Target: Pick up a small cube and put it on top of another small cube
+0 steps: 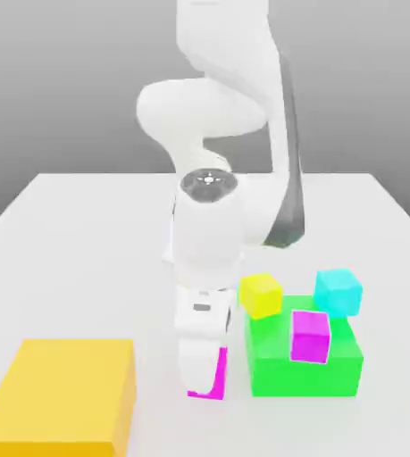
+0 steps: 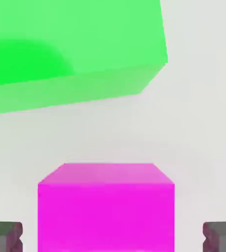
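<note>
The small hot-pink cube [image 1: 213, 378] rests on the white table, at the exterior view's left of a green block. My gripper [image 1: 203, 373] has come down over it. In the hand view the small cube [image 2: 106, 209] sits between the two dark fingertips [image 2: 4, 236], with a strip of table showing on each side, so my gripper [image 2: 112, 237] is open around it and not touching. A yellow cube [image 1: 261, 294] and a cyan cube [image 1: 338, 291] of the same size sit on the back corners of the green block.
The big green block [image 1: 280, 366] [image 2: 75, 49] carries a more violet magenta cube [image 1: 311, 336] on its top. A large orange-yellow block [image 1: 61, 393] lies near the front at the exterior view's left. The white arm towers over the table's middle.
</note>
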Controlling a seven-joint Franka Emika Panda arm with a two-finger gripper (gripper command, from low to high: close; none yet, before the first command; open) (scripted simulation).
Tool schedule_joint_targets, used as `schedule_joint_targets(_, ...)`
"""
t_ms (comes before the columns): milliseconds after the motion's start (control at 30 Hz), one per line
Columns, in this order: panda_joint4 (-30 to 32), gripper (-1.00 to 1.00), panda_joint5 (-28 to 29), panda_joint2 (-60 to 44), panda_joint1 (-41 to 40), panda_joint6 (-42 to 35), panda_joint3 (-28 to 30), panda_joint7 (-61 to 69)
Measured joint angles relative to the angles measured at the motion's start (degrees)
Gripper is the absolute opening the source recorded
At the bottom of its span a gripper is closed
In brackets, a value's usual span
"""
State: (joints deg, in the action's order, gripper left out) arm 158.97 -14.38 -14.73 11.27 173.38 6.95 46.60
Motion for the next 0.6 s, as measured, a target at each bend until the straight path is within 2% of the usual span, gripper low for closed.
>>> schedule_joint_targets(167,-0.1,-1.0,-0.3,-0.5,-0.6,0.3,-0.7,0.3)
schedule_joint_targets(300,1.3,-1.0,6.7,6.4,2.9,-5.1,4.5,-4.9)
schedule_joint_targets(400,2.5,-1.0,12.2,12.6,3.3,-10.0,6.2,-9.3)
schedule_joint_targets(600,5.2,-1.0,13.8,24.9,4.0,-19.7,2.5,-20.4)
